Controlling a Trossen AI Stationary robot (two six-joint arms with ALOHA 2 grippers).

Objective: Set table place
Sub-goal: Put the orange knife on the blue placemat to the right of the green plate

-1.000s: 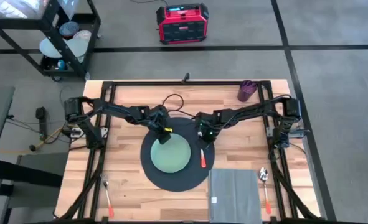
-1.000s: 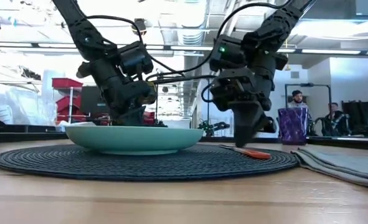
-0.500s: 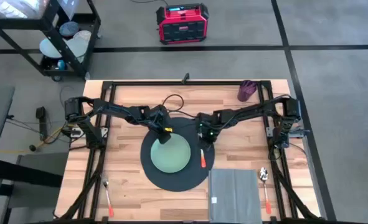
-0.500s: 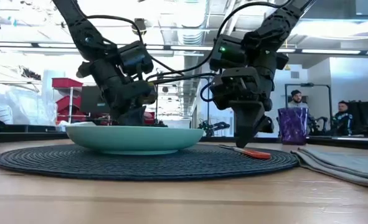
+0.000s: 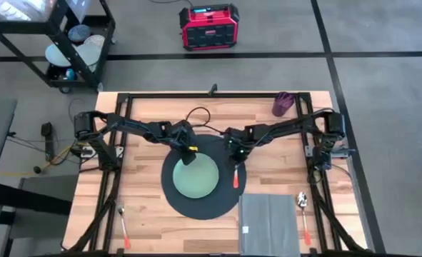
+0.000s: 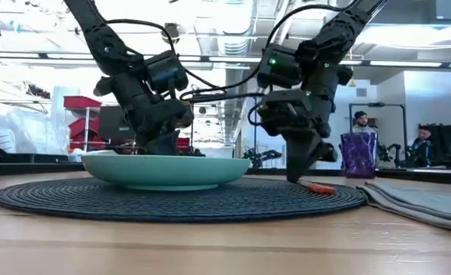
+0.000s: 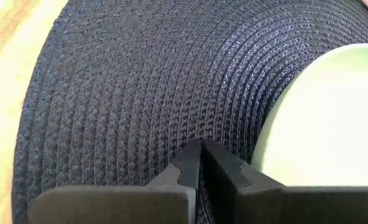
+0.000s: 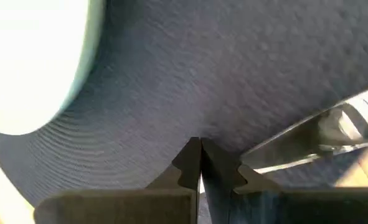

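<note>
The round dark placemat [image 5: 172, 194] lies on the light-wood table [image 5: 143, 214], and the pale green plate [image 5: 196, 178] stands on its middle. My left gripper [image 5: 188, 155] is shut over the mat's far part, just beyond the plate's far rim [image 7: 277, 124]. My right gripper [image 5: 233, 154] is shut over the mat's far right part. Beside it an orange-handled utensil [image 5: 235, 179] lies on the mat's right side. In the low view the plate [image 6: 164, 169] hides my left fingertips. My left gripper sets its shut fingertips [image 7: 193, 155] on the placemat's weave [image 7: 171, 124] beside the plate's rim, coming from above at a slant. The mat lies flat. My right gripper sets its shut fingertips [image 6: 292, 179] down on the placemat's far right part [image 8: 202, 106], pointing down, next to the utensil's metal end [image 8: 320, 134].
A grey folded napkin [image 5: 269, 223] lies at the near right, with an orange-handled spoon [image 5: 303, 214] to its right. Another orange-handled utensil [image 5: 123, 230] lies near the left front. A purple cup [image 5: 282, 104] stands at the far right. Black frame rails run along the table's sides.
My right gripper has sunk a little toward the placemat and tipped slightly. The orange-handled utensil beside it has shifted a little toward the table's right edge.
</note>
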